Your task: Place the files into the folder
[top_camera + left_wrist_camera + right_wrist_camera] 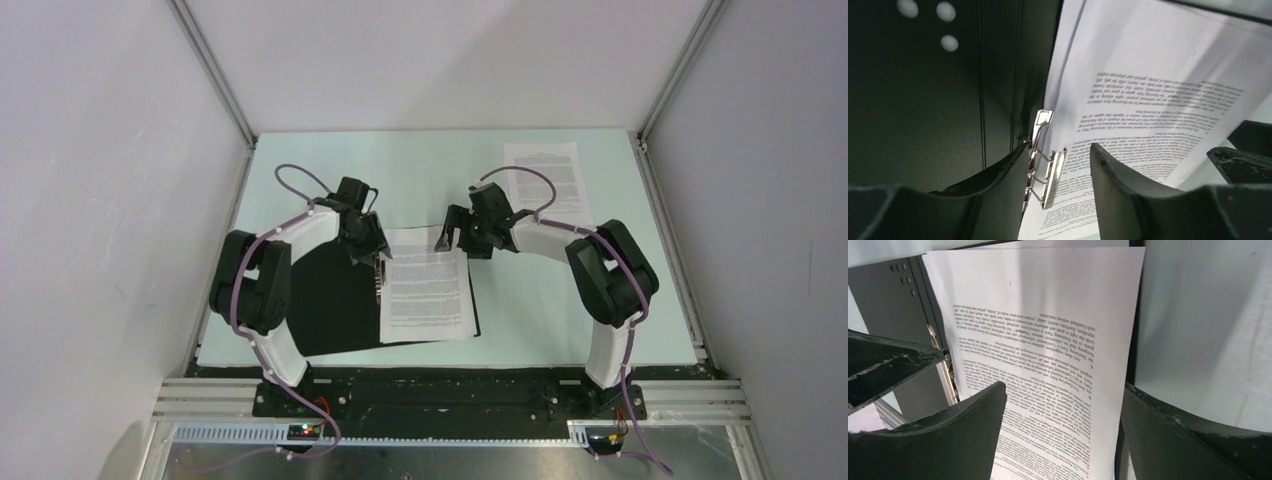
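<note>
The folder lies open on the table, black inside up. Stacked printed sheets lie on its right half, and their left edge is at the metal clip on the spine. Another sheet lies flat at the table's back right. My left gripper is open and low over the spine, and in the left wrist view its fingers straddle the clip. My right gripper is open and empty above the top of the sheets in the folder, and in the right wrist view its fingers span part of the top sheet's width.
The pale green table is walled in by white panels with metal frame posts at the back corners. A black rail with the arm bases runs along the near edge. The two grippers are close together over the folder's top edge.
</note>
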`<state>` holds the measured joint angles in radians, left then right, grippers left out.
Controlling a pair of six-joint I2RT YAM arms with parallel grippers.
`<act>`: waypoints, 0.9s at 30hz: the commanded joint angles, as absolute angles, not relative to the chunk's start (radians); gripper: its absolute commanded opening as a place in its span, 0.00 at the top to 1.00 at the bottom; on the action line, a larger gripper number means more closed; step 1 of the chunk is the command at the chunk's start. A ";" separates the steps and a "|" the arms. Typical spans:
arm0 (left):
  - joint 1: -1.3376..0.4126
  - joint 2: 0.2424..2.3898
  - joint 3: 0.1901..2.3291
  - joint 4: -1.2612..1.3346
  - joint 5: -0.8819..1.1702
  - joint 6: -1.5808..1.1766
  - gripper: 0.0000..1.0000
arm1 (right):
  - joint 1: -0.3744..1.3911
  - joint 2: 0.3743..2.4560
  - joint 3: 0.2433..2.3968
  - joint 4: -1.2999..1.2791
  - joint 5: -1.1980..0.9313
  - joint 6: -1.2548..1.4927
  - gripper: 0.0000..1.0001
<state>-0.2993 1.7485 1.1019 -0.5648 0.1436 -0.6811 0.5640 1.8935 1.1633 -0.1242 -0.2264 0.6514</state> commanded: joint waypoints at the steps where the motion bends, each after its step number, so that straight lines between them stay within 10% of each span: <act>1: -0.283 1.775 1.190 -0.552 0.167 -0.650 0.47 | 0.529 1.866 1.160 -0.206 -0.135 0.639 0.13; 27: -0.245 1.968 1.348 -0.551 0.143 -0.629 0.44 | 0.567 2.091 1.447 -0.313 0.026 0.628 0.10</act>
